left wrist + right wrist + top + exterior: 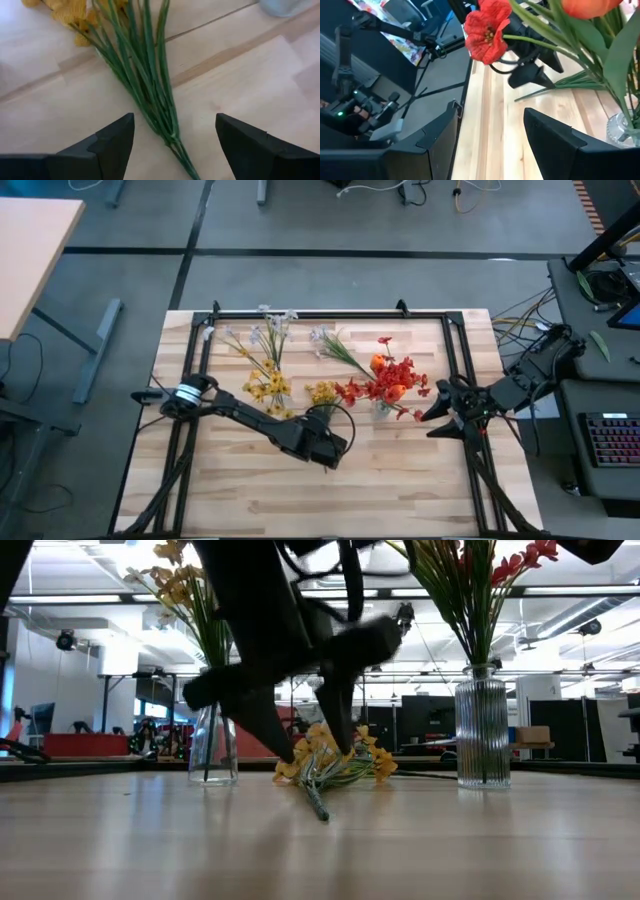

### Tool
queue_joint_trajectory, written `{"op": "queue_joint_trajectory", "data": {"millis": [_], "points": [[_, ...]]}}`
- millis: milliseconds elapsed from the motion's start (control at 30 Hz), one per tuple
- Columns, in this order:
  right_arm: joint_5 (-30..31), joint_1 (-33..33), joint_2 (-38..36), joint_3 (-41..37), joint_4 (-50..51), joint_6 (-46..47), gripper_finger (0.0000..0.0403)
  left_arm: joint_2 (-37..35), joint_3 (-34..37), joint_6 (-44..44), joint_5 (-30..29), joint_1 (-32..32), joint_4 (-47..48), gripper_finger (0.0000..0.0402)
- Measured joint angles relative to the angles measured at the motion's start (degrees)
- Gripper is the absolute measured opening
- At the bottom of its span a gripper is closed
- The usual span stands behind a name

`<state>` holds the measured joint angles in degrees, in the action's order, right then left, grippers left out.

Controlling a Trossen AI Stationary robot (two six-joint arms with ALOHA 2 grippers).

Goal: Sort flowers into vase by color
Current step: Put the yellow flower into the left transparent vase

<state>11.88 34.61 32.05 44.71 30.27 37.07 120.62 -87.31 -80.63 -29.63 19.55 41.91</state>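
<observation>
- Bench (400, 480) of pale wood carries everything: two glass vases behind the left fingers, and one loose yellow spray (145, 75) lying flat between them.
- Left gripper (312, 752) stands low over that spray with its fingers (107, 145) spread wide, one on each side of the bundled green stalks, not yet gripping them. Likely risk: the stalks fan out, so a close here could catch only some, and the rest might drag or drop.
- Ribbed vase (482, 730) of red and orange flowers (385, 380) sits just beyond the right fingers (560, 145), which are parted and hold nothing; the right gripper (440, 415) waits at the bench edge, and a swing inward could knock the blooms.
- Smaller vase (213, 745), already holding yellow flowers (268, 385), stands close behind the left fingers; a lifted spray could brush it and tip it.
</observation>
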Motion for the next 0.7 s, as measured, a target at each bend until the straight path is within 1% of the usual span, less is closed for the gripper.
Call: {"op": "queue_joint_trajectory", "data": {"millis": [133,233,367,500,600,700], "points": [[-0.3,0.0,0.3,0.0,0.1,-0.1,0.0221,3.4,-0.1,-1.6,-0.8,0.0,-2.8,0.0256],[-0.3,0.0,0.4,0.0,0.3,-0.1,0.0221,5.5,-1.2,-1.9,-1.0,0.0,-2.1,0.0247],[-0.3,0.0,0.7,0.0,0.4,-0.1,0.0221,7.7,-3.5,-2.2,-1.9,0.0,-1.1,0.0220],[-0.3,0.0,1.0,0.0,0.7,0.0,0.0221,9.3,-6.3,-2.3,-2.3,0.0,1.8,0.0162],[-1.1,0.0,1.1,0.0,1.2,0.0,0.0221,9.9,-8.0,-2.4,-2.0,0.2,3.0,0.0103],[-4.0,0.0,1.1,0.0,1.4,0.0,0.0221,10.1,-9.0,-2.4,-2.2,0.7,4.2,0.0042]]}}
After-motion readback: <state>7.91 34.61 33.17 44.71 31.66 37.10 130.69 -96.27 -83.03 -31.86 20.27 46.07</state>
